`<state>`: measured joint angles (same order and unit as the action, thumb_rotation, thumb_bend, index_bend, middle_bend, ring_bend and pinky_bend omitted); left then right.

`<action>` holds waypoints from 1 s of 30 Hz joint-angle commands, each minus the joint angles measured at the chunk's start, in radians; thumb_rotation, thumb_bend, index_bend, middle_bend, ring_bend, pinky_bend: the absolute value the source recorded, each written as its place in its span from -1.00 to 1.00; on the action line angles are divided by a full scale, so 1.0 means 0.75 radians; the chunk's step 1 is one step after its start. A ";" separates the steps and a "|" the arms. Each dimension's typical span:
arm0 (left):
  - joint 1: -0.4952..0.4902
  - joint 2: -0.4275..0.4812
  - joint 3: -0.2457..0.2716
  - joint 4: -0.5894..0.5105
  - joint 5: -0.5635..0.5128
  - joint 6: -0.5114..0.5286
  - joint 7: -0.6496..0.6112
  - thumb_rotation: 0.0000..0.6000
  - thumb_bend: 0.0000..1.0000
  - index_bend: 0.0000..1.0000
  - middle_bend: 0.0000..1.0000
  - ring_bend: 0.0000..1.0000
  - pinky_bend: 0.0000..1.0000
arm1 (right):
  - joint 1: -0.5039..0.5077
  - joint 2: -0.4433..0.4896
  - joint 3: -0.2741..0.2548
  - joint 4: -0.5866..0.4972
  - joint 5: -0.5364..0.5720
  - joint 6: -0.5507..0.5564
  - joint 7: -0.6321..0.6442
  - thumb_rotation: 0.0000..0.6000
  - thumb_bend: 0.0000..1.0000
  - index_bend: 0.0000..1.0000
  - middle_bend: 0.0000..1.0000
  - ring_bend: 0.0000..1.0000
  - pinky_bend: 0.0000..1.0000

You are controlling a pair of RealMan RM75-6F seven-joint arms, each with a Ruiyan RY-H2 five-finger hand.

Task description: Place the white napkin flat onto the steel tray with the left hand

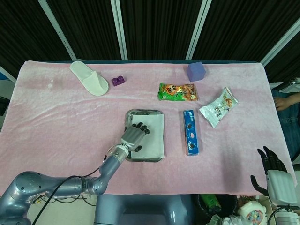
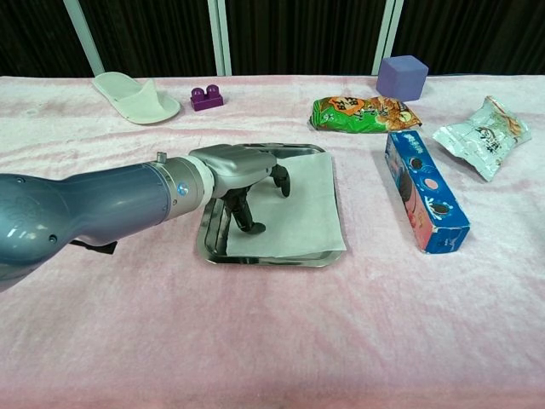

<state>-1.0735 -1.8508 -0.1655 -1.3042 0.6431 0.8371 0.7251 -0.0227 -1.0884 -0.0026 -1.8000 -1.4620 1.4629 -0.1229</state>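
**Left hand down on napkin in tray**

Left hand (image 2: 243, 175) at centre of chest frame, reaching in from lower left. Fingers (image 2: 253, 227) spread and curved downward, tips resting on white napkin (image 2: 298, 213); nothing clamped between them, so apart rather than gripping. Same hand (image 1: 133, 136) seen from above just left of frame centre in head view.

White napkin lay flat inside steel tray (image 2: 213, 243), covering right portion of it, bare metal showing along left side. Right edge of napkin reached tray's right rim; whether slightly over it, could not tell.

Right hand (image 1: 272, 167) low in bottom right corner of head view, off table edge, dark fingers apart and pointing up, holding nothing.

Farther out, on pink cloth (image 2: 272, 332): blue cookie box (image 2: 424, 192) right of tray, apart from it. Green snack packet (image 2: 366, 113) above tray, silver-white snack bag (image 2: 483, 136) at right edge. Purple cube (image 2: 402, 77) at upper right. Purple toy brick (image 2: 205, 98) and white slipper (image 2: 136, 96) at upper left, near each other, not touching.
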 commanded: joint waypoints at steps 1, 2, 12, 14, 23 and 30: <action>-0.002 0.004 0.000 0.004 -0.001 0.003 -0.001 1.00 -0.45 -0.50 -0.62 -0.86 -0.59 | 0.001 0.000 0.000 0.000 0.000 -0.002 0.000 1.00 -0.38 -1.00 -1.00 -0.90 -0.68; -0.003 0.006 0.000 0.007 -0.004 0.002 -0.001 1.00 -0.45 -0.50 -0.62 -0.86 -0.59 | 0.001 0.000 0.000 0.000 0.001 -0.003 -0.001 1.00 -0.38 -1.00 -1.00 -0.90 -0.68; -0.012 0.034 0.019 -0.018 -0.027 0.007 0.016 1.00 -0.45 -0.50 -0.62 -0.86 -0.59 | 0.001 -0.003 -0.001 -0.001 -0.001 -0.002 -0.005 1.00 -0.38 -1.00 -1.00 -0.90 -0.68; -0.013 0.041 0.021 -0.029 -0.027 0.005 0.014 1.00 -0.45 -0.50 -0.62 -0.86 -0.59 | 0.001 -0.003 -0.001 -0.001 -0.001 -0.002 -0.006 1.00 -0.38 -1.00 -1.00 -0.90 -0.68; -0.019 0.061 0.038 -0.036 -0.023 -0.014 0.008 1.00 -0.45 -0.50 -0.62 -0.87 -0.60 | 0.000 -0.002 0.000 -0.001 0.000 0.001 -0.003 1.00 -0.38 -1.00 -1.00 -0.90 -0.68; -0.027 0.088 0.053 -0.053 -0.028 -0.029 0.007 1.00 -0.44 -0.50 -0.62 -0.88 -0.61 | 0.001 -0.004 0.000 -0.001 0.001 0.001 -0.006 1.00 -0.38 -1.00 -1.00 -0.90 -0.68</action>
<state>-1.0929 -1.7862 -0.1264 -1.3424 0.6217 0.8159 0.7310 -0.0223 -1.0912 -0.0024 -1.8006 -1.4616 1.4634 -0.1274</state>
